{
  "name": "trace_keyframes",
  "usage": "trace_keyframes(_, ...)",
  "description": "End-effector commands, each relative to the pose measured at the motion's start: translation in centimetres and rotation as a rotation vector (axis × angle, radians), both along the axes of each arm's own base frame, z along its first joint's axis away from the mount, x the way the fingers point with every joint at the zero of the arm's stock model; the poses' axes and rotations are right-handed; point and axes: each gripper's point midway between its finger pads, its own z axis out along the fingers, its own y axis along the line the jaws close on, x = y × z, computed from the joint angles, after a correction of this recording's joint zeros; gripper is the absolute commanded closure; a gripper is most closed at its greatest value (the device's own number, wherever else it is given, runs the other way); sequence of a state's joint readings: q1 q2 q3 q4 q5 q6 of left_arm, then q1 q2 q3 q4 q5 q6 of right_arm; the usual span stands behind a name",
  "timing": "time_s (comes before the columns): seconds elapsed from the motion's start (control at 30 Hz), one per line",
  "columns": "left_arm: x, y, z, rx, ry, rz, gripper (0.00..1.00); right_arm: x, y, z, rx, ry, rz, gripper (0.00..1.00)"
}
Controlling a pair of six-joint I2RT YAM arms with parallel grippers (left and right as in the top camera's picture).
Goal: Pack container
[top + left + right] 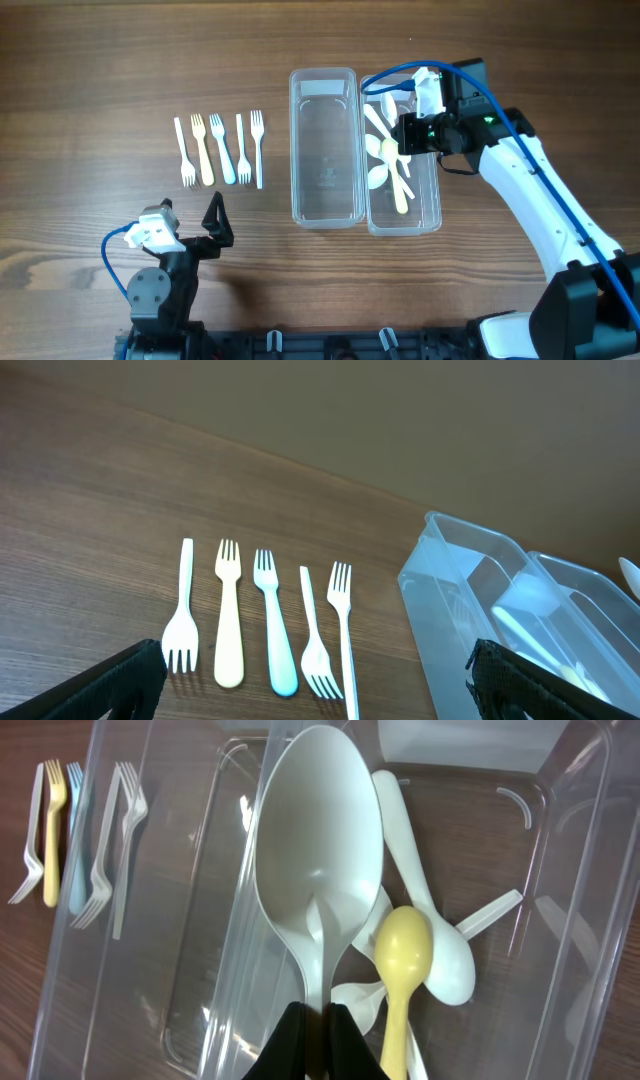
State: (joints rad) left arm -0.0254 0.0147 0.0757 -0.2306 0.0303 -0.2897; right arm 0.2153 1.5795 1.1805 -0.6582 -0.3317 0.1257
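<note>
Two clear plastic containers sit side by side mid-table: the left one [325, 150] holds nothing, the right one [425, 215] holds several spoons, one yellow [400, 195]. My right gripper [318, 1020] is shut on the handle of a white spoon [318, 840] and holds it above the right container [560, 880], near the wall between the two. Several plastic forks [220, 150] lie in a row left of the containers, also in the left wrist view [265, 620]. My left gripper [320, 695] is open and empty, near the front left [190, 240].
The table is dark wood. The forks lie between my left arm and the empty container [455, 610]. A blue cable runs along each arm.
</note>
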Motion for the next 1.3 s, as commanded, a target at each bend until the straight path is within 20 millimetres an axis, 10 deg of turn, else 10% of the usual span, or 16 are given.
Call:
trace_keyframes(0.0, 0.0, 0.0, 0.0, 0.024, -0.007, -0.004, 0.00, -0.3, -0.3, -0.1, -0.011, 0.003, -0.019, 0.60)
trace_keyframes(0.07, 0.0, 0.0, 0.0, 0.024, -0.007, -0.004, 0.00, -0.3, -0.3, -0.1, -0.014, 0.001, -0.015, 0.41)
trace_keyframes(0.13, 0.0, 0.0, 0.0, 0.024, -0.007, -0.004, 0.00, -0.2, -0.3, -0.1, -0.020, -0.005, -0.013, 0.01)
trace_keyframes(0.37, 0.0, 0.0, 0.0, 0.024, -0.007, -0.004, 0.00, 1.6, -2.9, 0.0, -0.125, -0.070, -0.106, 0.00)
trace_keyframes(0.83, 0.0, 0.0, 0.0, 0.024, -0.007, -0.004, 0.00, 4.5, -18.7, 0.9, -0.296, -0.165, -0.385, 0.00)
trace_keyframes(1.27, 0.0, 0.0, 0.0, 0.024, -0.007, -0.004, 0.00, 4.4, -19.1, 0.9, -0.298, -0.165, -0.391, 0.00)
